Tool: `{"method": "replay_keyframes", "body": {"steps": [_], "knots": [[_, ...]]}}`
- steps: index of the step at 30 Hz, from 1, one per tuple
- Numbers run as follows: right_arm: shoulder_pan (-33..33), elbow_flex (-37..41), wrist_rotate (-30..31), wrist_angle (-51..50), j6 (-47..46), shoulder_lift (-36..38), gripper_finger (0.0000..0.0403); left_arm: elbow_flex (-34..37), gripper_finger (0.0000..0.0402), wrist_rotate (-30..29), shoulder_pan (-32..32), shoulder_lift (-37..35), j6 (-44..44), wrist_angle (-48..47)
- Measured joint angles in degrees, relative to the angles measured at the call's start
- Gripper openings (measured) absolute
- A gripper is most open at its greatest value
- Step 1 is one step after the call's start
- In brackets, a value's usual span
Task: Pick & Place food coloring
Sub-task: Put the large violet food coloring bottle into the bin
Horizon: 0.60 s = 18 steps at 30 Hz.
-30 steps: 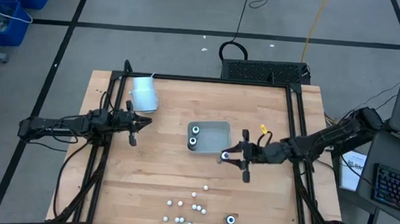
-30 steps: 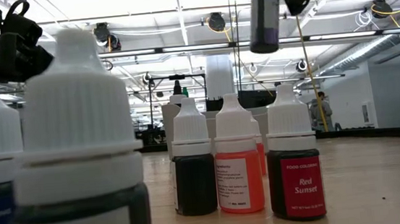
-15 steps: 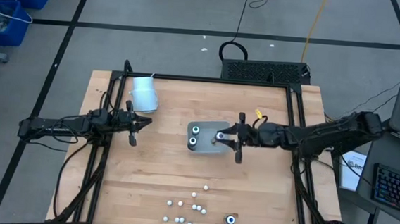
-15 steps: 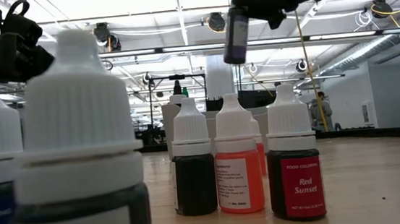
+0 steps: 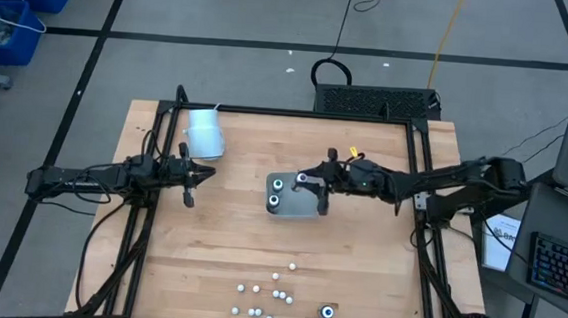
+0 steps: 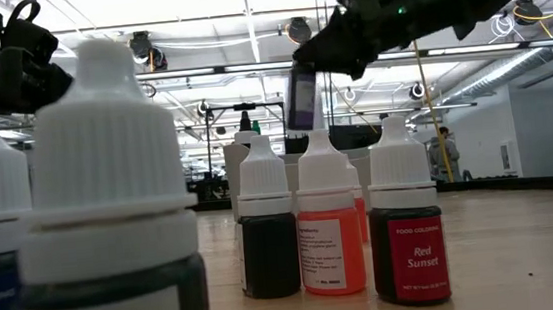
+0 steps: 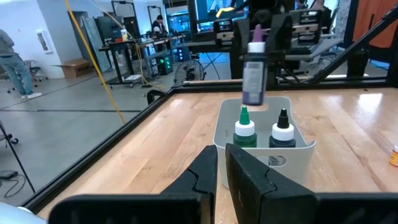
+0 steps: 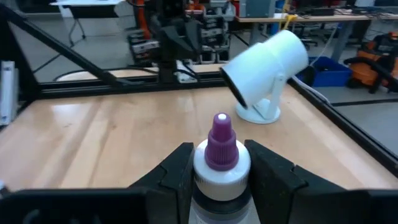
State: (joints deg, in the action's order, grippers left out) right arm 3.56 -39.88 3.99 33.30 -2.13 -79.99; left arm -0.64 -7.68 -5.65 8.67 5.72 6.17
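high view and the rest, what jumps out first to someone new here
The right gripper holds a purple-capped bottle in the air over the grey tray at the table's middle, where two bottles already stand. Right up against the low camera at the near edge, a cluster of white-capped bottles fills the view. The left gripper waits shut near the tilted white lamp-like cylinder.

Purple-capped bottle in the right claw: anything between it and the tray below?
Nothing visible. The purple-capped bottle hangs in the right claw above the tray; the green-capped bottle and black-capped bottle stand at the tray's other end.
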Motion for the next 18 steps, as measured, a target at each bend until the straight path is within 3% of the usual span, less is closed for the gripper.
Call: {"method": "replay_keyframes", "body": {"steps": [11,18], "knots": [[1.8,-2.3,-2.6,3.4,-0.6,-8.0,0.0118,0.0,0.0042,-0.4,0.0,0.0,0.0,0.0],[1.9,-2.6,-1.3,2.8,-0.8,-8.1,0.0117,0.0,0.0042,-0.3,0.0,0.0,0.0,0.0]]}}
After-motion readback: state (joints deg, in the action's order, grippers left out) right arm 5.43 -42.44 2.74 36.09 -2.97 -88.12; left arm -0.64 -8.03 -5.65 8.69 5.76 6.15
